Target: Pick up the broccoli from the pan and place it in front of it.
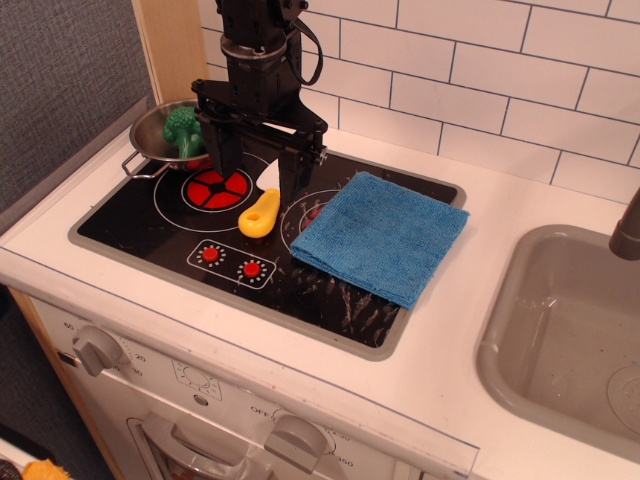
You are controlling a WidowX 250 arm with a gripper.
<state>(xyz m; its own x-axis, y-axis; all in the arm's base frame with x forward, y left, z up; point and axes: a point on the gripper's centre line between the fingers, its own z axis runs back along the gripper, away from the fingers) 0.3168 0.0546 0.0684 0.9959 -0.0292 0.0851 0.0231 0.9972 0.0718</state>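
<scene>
White-tiled wall behind bench (pixel 440 330). Gripper (pixel 255 175) spread wide, empty, beside pan (pixel 150 125); broccoli (pixel 184 130) inside. Approach step; next: shift left, descend.

Shiny steel pan (pixel 150 130), glossy black stove top (pixel 130 222) (faintly scuffed), fuzzy blue cloth (pixel 385 233), bumpy plastic-looking broccoli (pixel 183 129).

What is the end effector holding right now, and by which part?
Nothing. The end effector hangs open over the stove with nothing between its fingers; the broccoli sits apart from it in the pan.
</scene>
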